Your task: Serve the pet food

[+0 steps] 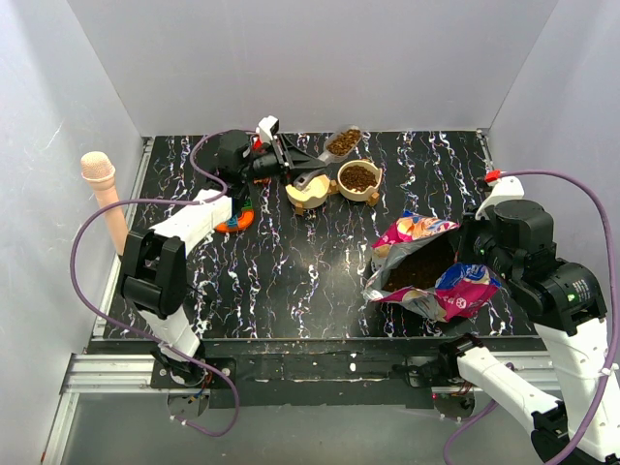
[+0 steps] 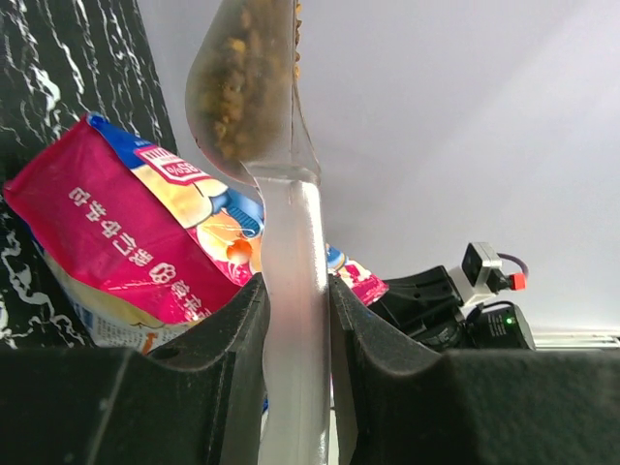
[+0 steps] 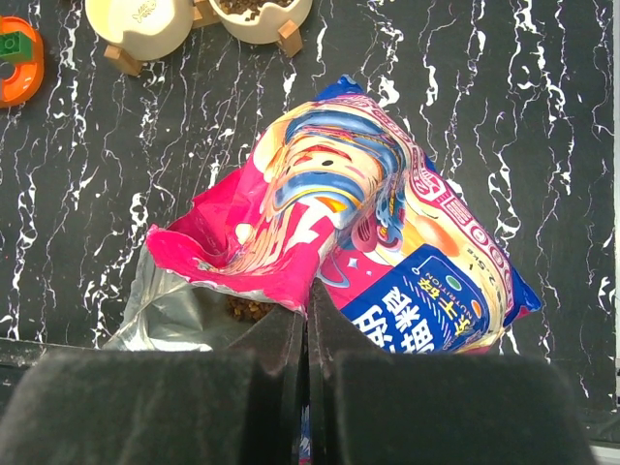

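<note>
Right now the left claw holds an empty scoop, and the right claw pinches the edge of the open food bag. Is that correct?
Not fully. The scoop in the left claw is not empty: it is filled with brown kibble, as the left wrist view shows. The rest is right: the right claw pinches the edge of the open food bag.

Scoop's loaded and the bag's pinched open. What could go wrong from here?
1. The scoop in the left gripper is heaped with kibble and, from above, looks offset from the filled bowl. Tipping now could scatter pellets on the table.
2. That bowl already looks full, so more may overflow.
3. The right gripper pinches only the edge of the bag; a slip could let it sag.
</note>
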{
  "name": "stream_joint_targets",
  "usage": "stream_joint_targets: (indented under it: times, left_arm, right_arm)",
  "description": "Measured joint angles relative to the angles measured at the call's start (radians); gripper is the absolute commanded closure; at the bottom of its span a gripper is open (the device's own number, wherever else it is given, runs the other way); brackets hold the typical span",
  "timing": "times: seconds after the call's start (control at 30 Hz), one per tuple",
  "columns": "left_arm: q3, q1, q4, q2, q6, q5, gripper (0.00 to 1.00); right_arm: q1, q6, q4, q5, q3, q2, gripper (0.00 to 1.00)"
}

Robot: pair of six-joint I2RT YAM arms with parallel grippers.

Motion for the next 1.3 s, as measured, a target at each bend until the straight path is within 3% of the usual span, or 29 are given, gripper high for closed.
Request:
stream_joint_targets:
  times: [0.33, 1.3]
  left_arm:
    - [-0.128, 0.044, 0.029, 0.002, 0.042, -0.047, 1.00]
    - [-0.270, 0.071, -0.100, 0.003, 0.076, -0.308, 1.00]
  right_arm:
    - [0.000, -0.010, -0.001, -0.018, 0.000, 0.001, 0.99]
    - [0.000, -0.010, -0.005, -0.030, 0.000, -0.002, 0.99]
